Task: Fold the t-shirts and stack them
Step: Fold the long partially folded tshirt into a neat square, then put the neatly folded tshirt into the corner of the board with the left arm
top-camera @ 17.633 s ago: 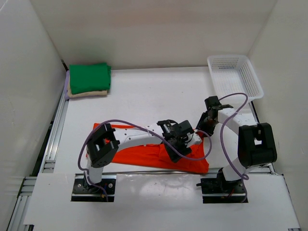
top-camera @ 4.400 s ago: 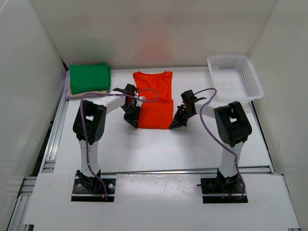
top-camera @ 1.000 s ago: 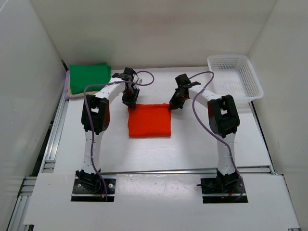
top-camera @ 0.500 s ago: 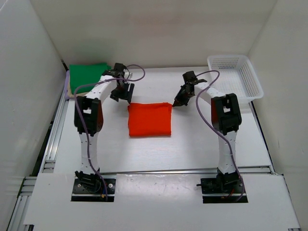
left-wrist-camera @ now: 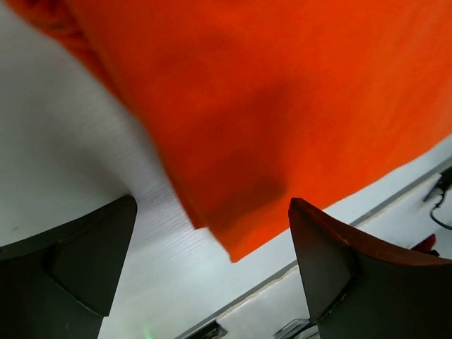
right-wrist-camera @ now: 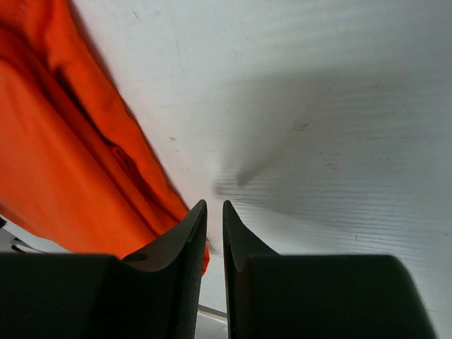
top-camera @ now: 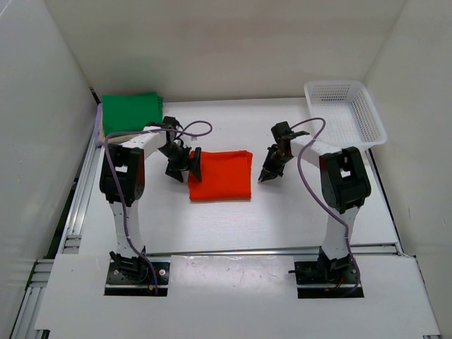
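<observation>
1. Far left, at the back of the table (top-camera: 296, 212): green t-shirt (top-camera: 131, 113), folded, on top of a tan t-shirt (top-camera: 121, 135). Stack likely to slump if anything lands off-centre on it.
2. Left gripper (top-camera: 189, 166): jaws spread wide, holding nothing, low at the left edge of the folded orange-red t-shirt (top-camera: 220, 176). In the wrist view, a cloth corner between the two fingers. Risks snagging only the top layer on closing, which would peel the fold open.
3. Orange-red t-shirt: flat rectangle mid-table, well apart from the stack. Probably next for lifting onto the green one; likely to sag and unfold in transit if gripped on one side only or pulled unevenly.
4. Right gripper (top-camera: 268, 175): jaws parted by only a slit, pinching nothing, just beside the shirt's right edge, over bare table. Too narrow to take the layered edge as it stands; could push and wrinkle the cloth instead.
5. Far right: white basket (top-camera: 346, 113), not involved.
</observation>
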